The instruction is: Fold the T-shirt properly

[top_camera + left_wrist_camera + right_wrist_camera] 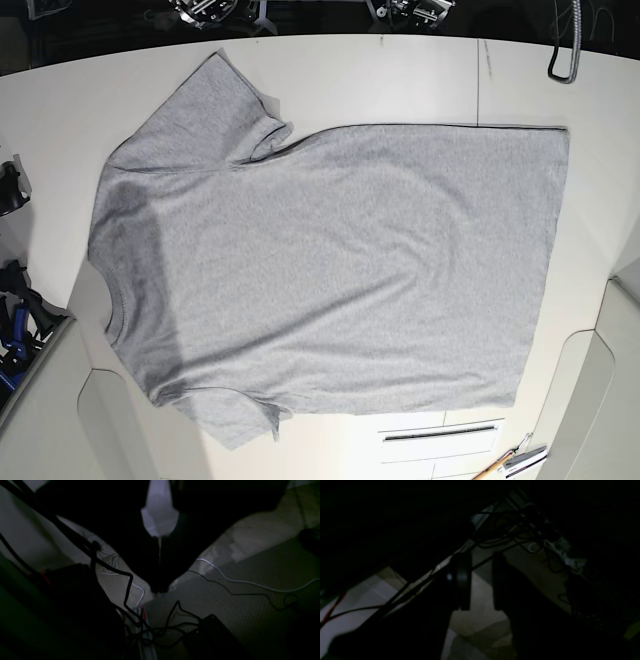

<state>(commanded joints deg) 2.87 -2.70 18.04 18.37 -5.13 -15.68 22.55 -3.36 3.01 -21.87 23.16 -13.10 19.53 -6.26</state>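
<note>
A: How does the T-shirt (330, 270) look from the base view?

B: It lies flat on the white worktop (350, 75), plain heather-grey side up, no lettering showing. The collar (103, 300) points to the worktop's left edge and the straight hem (545, 270) faces the right edge. One sleeve (200, 110) reaches toward the far left corner, the other (225, 420) toward the near edge. A soft shadow falls across the shoulder area; the body is smooth, with only faint creases.

A: What sits around it, left to right?

B: At the left edge, dark hardware with blue parts (15, 310), just off the worktop. Along the far edge, metal fittings (210, 12). At the far right corner a dark cable loop (565, 55) hangs over the surface. By the near right corner, small tools with a wooden handle (510, 462), clear of the hem. Nothing lies on the cloth.

A: And the claws?

B: Neither shows in the base view. The left gripper (160, 562) appears in its very dark wrist view, its dark jaws drawn together with no cloth between them, above floor cables (130, 585). The right gripper (481, 580) is a silhouette in its wrist view, its jaws apart with an empty gap, cables (520, 530) behind.
</note>
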